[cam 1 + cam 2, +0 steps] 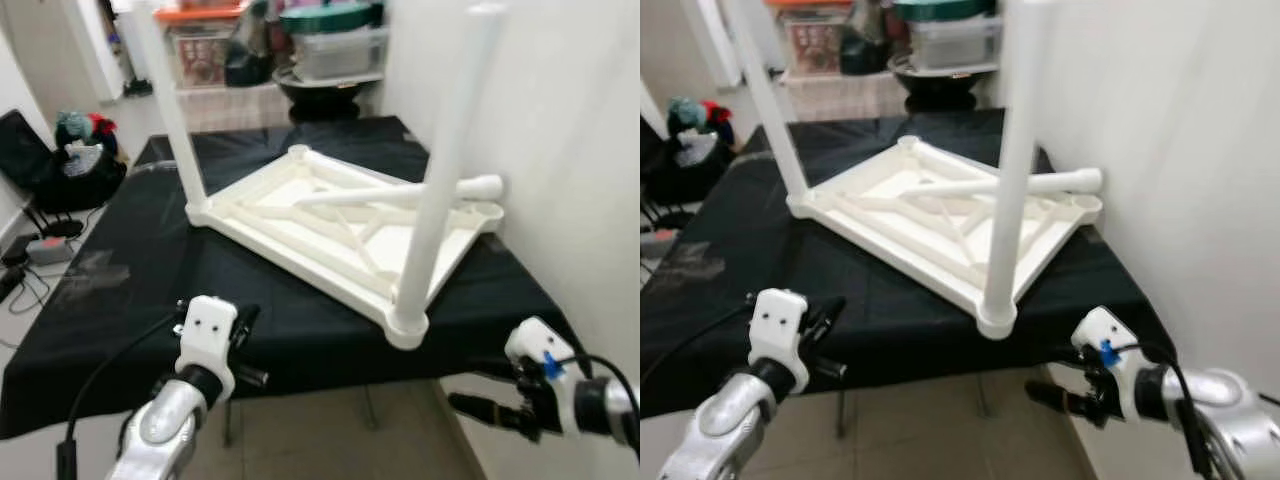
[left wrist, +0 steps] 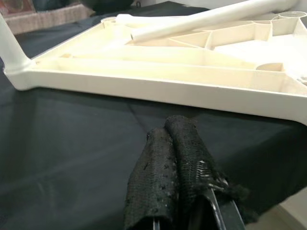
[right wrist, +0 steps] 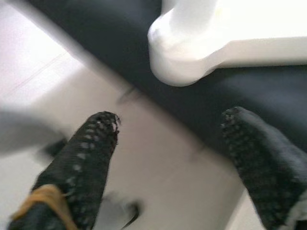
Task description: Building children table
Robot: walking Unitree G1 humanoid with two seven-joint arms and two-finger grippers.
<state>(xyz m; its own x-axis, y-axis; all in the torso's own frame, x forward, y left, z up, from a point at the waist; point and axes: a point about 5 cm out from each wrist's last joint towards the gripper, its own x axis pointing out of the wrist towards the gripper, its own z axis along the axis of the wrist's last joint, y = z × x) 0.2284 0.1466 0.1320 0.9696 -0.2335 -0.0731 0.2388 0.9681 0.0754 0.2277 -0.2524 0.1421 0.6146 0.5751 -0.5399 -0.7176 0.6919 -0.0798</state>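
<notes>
A white plastic children's table [image 1: 262,230] lies upside down on a black-covered worktop [image 1: 130,270]. One leg [image 1: 445,170] stands upright in its near right corner socket and another leg [image 1: 175,120] in its near left corner. A third leg [image 1: 400,193] lies loose across the underside, pointing toward the wall. My left gripper [image 2: 172,139] is shut and empty, hovering at the worktop's front edge, short of the table's near rim [image 2: 158,88]. My right gripper [image 3: 170,120] is open in front and to the right of the socket [image 3: 184,52] of the near right leg.
A white wall [image 1: 580,150] runs close along the right side. Shelves with storage bins [image 1: 335,45] stand behind the worktop. A dark bag [image 1: 70,160] and cables lie on the floor at the left. Tiled floor [image 1: 330,440] lies under the front edge.
</notes>
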